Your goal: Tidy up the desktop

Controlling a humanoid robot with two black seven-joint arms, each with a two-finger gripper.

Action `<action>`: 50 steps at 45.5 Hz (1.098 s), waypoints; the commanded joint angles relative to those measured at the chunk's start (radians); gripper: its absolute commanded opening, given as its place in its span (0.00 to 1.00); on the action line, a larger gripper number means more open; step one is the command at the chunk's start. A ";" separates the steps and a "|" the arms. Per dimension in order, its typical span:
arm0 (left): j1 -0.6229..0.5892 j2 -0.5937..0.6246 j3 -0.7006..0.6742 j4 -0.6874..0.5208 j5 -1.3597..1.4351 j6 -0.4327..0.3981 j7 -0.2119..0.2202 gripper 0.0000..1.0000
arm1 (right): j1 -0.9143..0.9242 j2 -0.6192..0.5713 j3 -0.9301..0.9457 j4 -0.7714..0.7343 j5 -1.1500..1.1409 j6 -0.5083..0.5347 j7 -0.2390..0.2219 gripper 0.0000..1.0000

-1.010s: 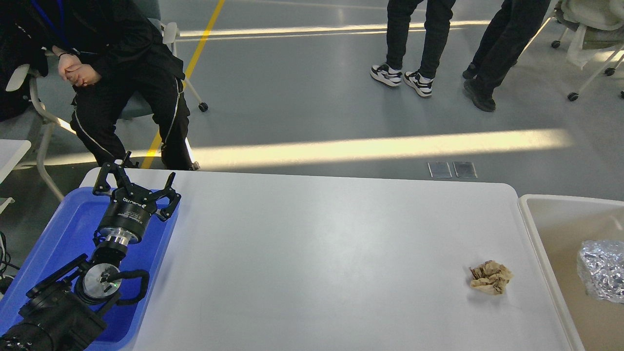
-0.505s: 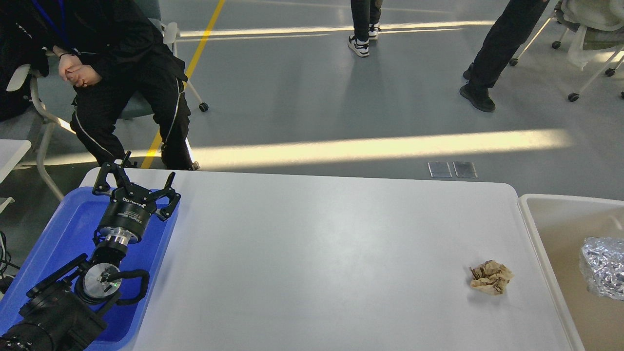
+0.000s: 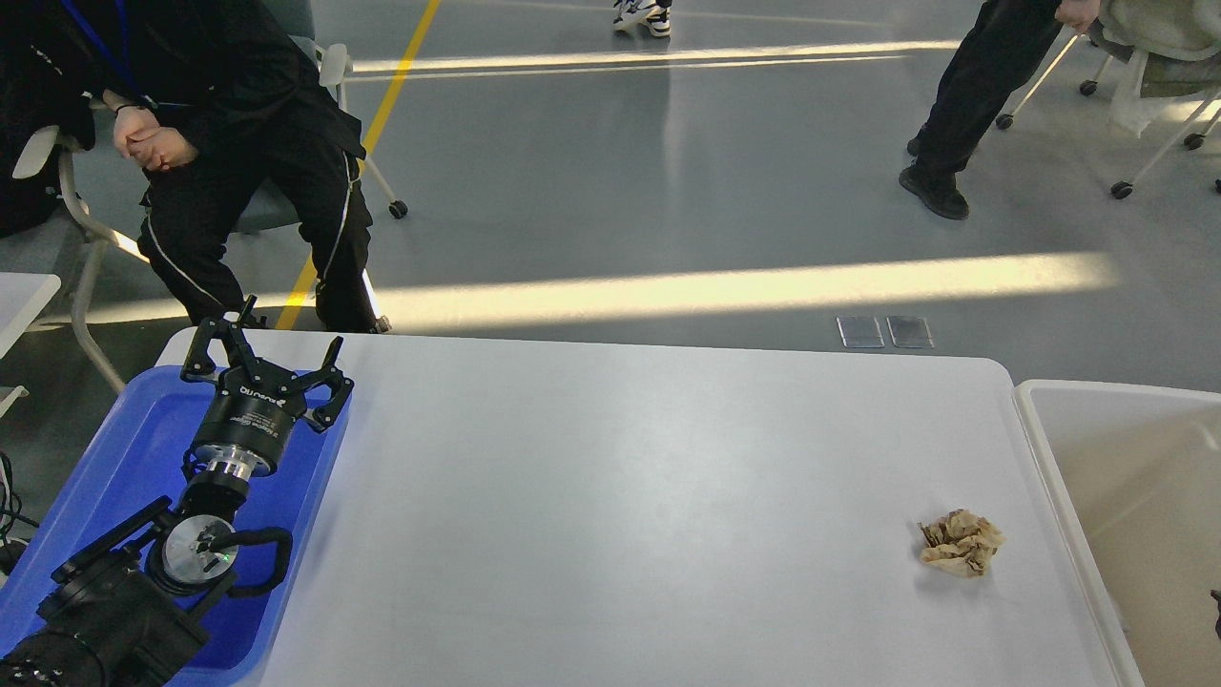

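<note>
The desktop [image 3: 610, 496] is a wide white tabletop with rounded corners. A crumpled brown paper ball [image 3: 961, 542] lies on it near the right edge. My left gripper [image 3: 270, 345] is open and empty, held above the far end of a blue tray [image 3: 134, 439] at the table's left side, far from the paper ball. My right gripper is out of view; only a small dark sliver shows at the right edge [image 3: 1216, 603] and I cannot tell what it is.
A beige rimmed bin [image 3: 1116, 448] stands against the table's right end; its visible part shows nothing inside. A seated person [image 3: 238, 143] is behind the table's far left corner. Another person [image 3: 973, 105] stands on the floor beyond.
The crinkled foil ball seen in the bin before is no longer in view. The person in white sneakers walked away to the back. My left arm has not moved.
</note>
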 commanded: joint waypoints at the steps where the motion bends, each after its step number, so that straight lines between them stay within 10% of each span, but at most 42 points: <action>1: 0.000 0.000 0.000 0.000 0.000 0.001 0.000 1.00 | 0.048 0.008 -0.015 0.001 -0.004 0.007 -0.001 1.00; 31: 0.000 0.000 0.001 0.000 0.000 -0.001 0.000 1.00 | 0.232 0.052 -0.043 0.015 -0.052 0.017 0.002 1.00; 50: 0.000 0.000 0.000 0.000 0.000 -0.001 0.000 1.00 | 0.203 0.033 0.434 0.124 -0.046 0.373 0.005 1.00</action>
